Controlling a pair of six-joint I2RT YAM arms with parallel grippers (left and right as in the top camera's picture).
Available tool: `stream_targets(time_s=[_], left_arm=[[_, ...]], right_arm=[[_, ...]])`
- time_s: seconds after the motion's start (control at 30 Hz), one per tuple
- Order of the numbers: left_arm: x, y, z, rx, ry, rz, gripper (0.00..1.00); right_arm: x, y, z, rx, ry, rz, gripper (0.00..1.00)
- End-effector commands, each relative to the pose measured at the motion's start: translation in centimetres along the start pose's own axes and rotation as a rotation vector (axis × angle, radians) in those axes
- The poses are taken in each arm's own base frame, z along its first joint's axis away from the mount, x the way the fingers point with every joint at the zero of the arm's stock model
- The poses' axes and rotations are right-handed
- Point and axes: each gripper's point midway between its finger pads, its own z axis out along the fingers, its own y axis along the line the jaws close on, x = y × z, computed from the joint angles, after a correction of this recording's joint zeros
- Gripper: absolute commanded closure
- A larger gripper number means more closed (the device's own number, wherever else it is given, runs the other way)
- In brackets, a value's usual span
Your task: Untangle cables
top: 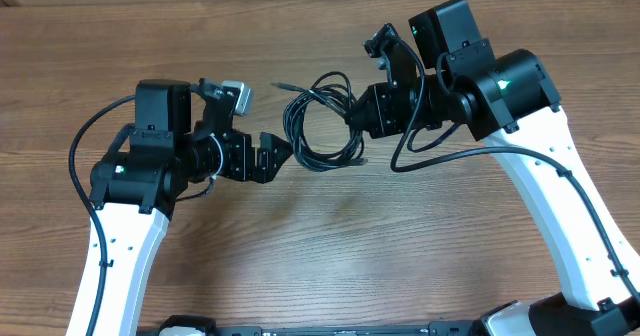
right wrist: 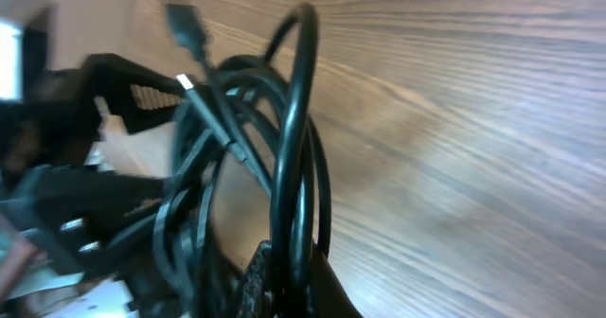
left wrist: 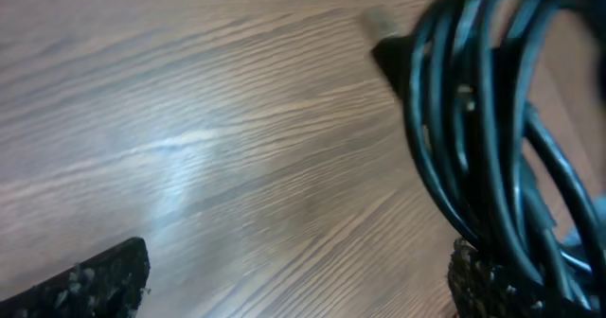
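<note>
The cables [top: 322, 116] are thin black cords looped together in a coil held up above the wooden table [top: 300, 236], between the two arms. My right gripper [top: 352, 121] is shut on the coil's right side. In the right wrist view several cable strands [right wrist: 295, 119] run up from between its pinched fingers [right wrist: 275, 285]. My left gripper [top: 275, 154] stands open just left of the coil's lower edge. In the left wrist view the cable loops [left wrist: 492, 119] lie against its right finger [left wrist: 478, 285], while the left finger [left wrist: 95, 280] is far off with bare wood between. One plug tip [left wrist: 379, 20] points away.
Thicker black wires [top: 80, 146] loop off each arm, one of them [top: 440, 156] below the right wrist. The left gripper's fingers [right wrist: 114, 81] show beyond the coil in the right wrist view. Bare wood spreads in front of the coil.
</note>
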Motion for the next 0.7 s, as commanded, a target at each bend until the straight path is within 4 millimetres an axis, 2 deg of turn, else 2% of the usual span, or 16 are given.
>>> stream_targets(time_s=[0.0, 0.43, 0.53, 0.67], left_arm=[[-0.9, -2.3, -0.4, 0.124, -0.031, 0.088, 0.00], [-1.4, -2.4, -0.4, 0.124, -0.051, 0.117, 0.00], [-1.8, -3.0, -0.5, 0.157, -0.069, 0.133, 0.00], [-2.2, -3.6, -0.7, 0.195, -0.084, 0.148, 0.00]], right_arm=[[-1.0, -0.1, -1.7, 0.064, -0.072, -0.065, 0.96], [-1.2, 0.1, -1.7, 0.050, -0.077, -0.093, 0.96], [-1.7, -0.2, -1.7, 0.075, -0.096, -0.101, 0.96], [-1.4, 1.0, -1.7, 0.002, -0.084, -0.106, 0.96]])
